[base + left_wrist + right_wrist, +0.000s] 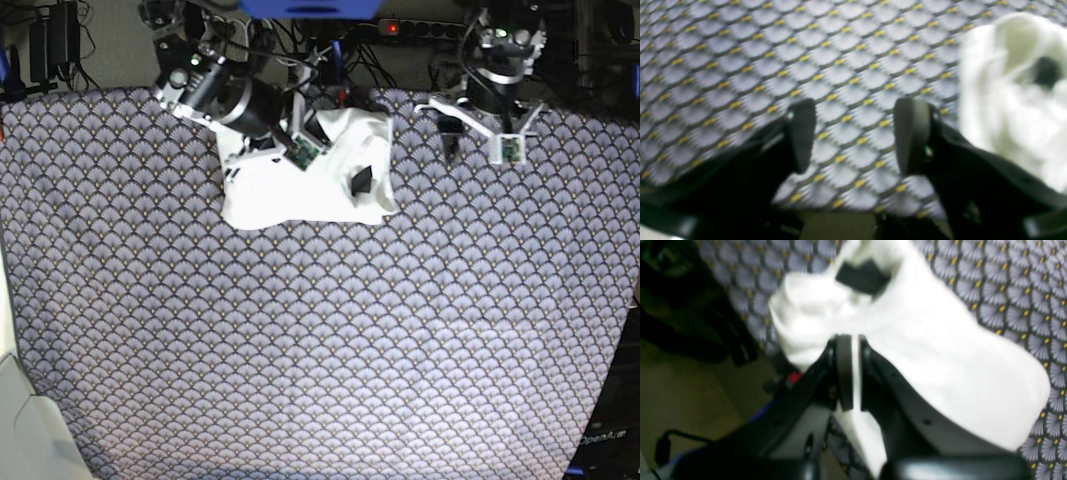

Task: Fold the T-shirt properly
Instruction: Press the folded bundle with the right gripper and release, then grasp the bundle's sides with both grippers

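The white T-shirt (300, 190) lies bunched in a lump at the back middle of the table, plain side up, with a small black tag (361, 180) showing. My right gripper (312, 135) is shut above the T-shirt (940, 356); no fabric is pinched between its fingers (844, 373). My left gripper (857, 136) hangs open over bare tablecloth with nothing between its fingers. The T-shirt (1013, 100) sits off to its right side, apart from it. In the base view the left gripper (452, 135) is to the right of the shirt.
A grey scale-patterned tablecloth (320, 340) with yellow dots covers the whole table. Cables and a power strip (420, 25) run along the back edge. The table's back edge and the floor (690, 390) show close behind the right gripper. A pale object (20, 420) sits at the front left corner.
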Controlling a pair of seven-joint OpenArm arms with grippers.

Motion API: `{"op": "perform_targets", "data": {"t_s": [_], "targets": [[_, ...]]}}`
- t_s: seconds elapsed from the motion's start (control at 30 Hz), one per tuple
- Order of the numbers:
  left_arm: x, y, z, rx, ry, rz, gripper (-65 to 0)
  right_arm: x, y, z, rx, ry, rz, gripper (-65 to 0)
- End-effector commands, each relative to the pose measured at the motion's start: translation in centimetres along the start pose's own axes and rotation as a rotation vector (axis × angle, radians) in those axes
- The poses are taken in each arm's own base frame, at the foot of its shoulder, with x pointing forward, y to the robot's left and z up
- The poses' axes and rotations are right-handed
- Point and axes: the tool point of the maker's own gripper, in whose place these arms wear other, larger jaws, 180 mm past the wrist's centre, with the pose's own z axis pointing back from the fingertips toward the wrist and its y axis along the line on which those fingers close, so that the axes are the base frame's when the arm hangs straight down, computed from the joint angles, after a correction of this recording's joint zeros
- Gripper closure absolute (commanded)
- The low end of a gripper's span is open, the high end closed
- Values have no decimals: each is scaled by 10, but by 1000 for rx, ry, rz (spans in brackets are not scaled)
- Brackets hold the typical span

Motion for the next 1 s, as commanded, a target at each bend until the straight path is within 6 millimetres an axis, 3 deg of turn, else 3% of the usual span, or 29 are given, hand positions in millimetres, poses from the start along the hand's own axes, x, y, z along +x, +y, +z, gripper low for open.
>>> {"op": "perform_targets", "data": {"t_s": [0.0, 0.27, 0.43, 0.97], "targets": [[14, -6, 1, -17, -50, -8, -406, 11, -2, 4, -2, -46, 8, -19], [24, -39, -5, -74, -79, 58, -428, -9, -48, 20, -134, -6, -40, -137], [28, -48, -7, -86, -87, 93, -428, -12, -69, 27, -189, -2, -48, -144], [48, -53, -15, -304, -24, 391, -428, -16, -92, 31, -234, 14, -35, -147]]}}
